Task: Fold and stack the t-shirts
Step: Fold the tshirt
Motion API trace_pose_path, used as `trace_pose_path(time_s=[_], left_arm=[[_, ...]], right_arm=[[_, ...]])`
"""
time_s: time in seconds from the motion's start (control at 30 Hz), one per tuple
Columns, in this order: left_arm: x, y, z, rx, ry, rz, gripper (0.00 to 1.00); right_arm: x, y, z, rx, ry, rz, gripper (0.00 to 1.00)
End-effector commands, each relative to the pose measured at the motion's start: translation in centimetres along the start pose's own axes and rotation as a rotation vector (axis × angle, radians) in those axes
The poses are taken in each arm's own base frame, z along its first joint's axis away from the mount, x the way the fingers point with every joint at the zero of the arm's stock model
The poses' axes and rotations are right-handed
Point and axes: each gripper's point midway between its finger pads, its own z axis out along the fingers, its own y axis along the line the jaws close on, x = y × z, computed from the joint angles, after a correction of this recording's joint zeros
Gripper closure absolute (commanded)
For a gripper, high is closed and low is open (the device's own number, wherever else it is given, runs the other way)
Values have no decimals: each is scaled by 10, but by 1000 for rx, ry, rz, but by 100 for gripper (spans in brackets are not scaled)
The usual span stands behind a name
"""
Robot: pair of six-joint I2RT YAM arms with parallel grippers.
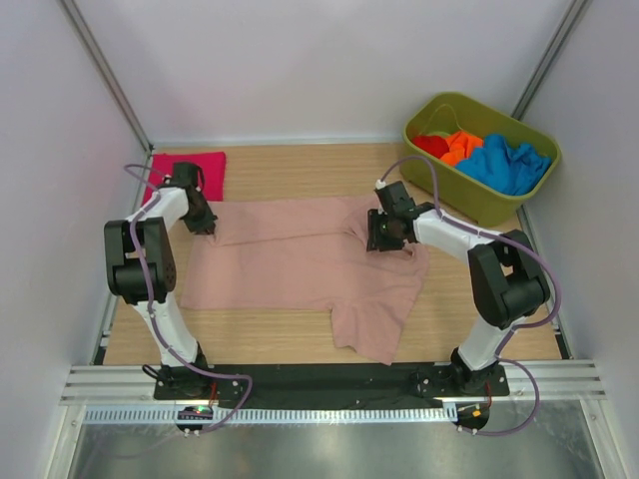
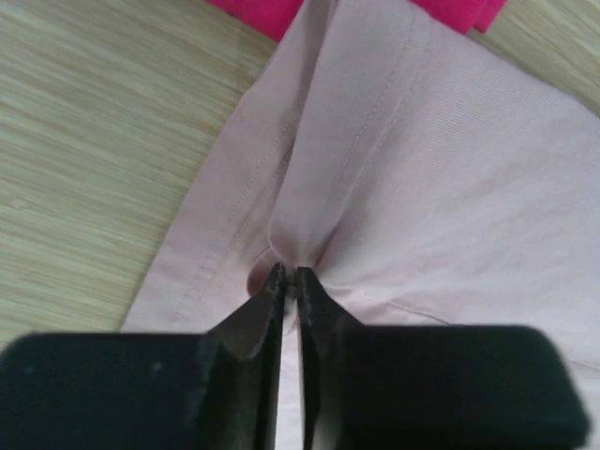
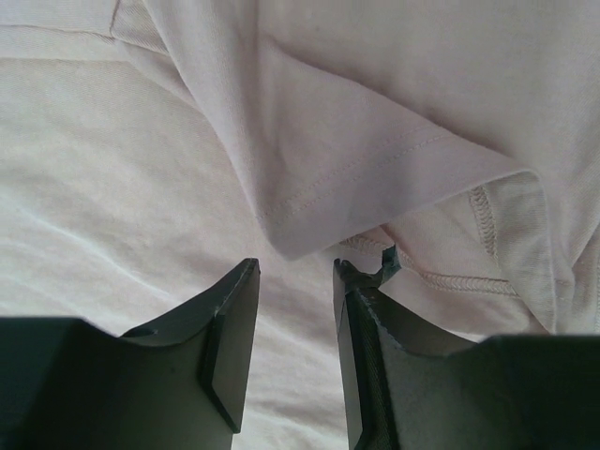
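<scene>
We've got both arms reaching in low over the dusty-pink t-shirt (image 1: pixel 290 264), lying rumpled mid-table (image 1: pixel 290 170). Left gripper (image 2: pixel 289 277) is pinched tight on cloth near its hem; right gripper (image 3: pixel 296 270) hovers, jaws apart, over a folded flap.

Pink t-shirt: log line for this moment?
pink t-shirt: partly folded | left pincer: shut on its edge | right pincer: open at sleeve | magenta t-shirt: folded, far-left corner
</scene>
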Motion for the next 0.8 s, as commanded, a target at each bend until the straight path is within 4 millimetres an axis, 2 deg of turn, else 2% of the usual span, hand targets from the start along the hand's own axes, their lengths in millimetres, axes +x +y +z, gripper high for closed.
trace_pose_path(time_s=[0.0, 0.03, 0.17, 0.27, 0.43, 0.57, 0.63, 0.77], left_arm=[[-17, -5, -10, -4, -38, 9, 93], [-17, -5, -12, -7, -37, 10, 100], [-28, -3, -21, -19, -81, 9, 100], [-33, 0, -24, -39, -104, 7, 100], [-39, -1, -27, -42, -120, 5, 100], [-46, 4, -35, -72, -150, 1, 100], [-49, 12, -41, -114, -169, -7, 100], [-48, 17, -47, -133, -179, -9, 100]], right_arm=[[-17, 8, 1, -12, -66, 17, 57], [-16, 8, 5, -10, -59, 29, 57], [-16, 10, 11, -7, -53, 51, 57], [-16, 12, 15, -6, -52, 66, 62], [-27, 10, 11, 12, -93, 87, 98], [-35, 17, -6, -17, -127, 86, 99], [-39, 19, -14, -30, -143, 87, 99], [-31, 27, -21, -73, -133, 84, 99]])
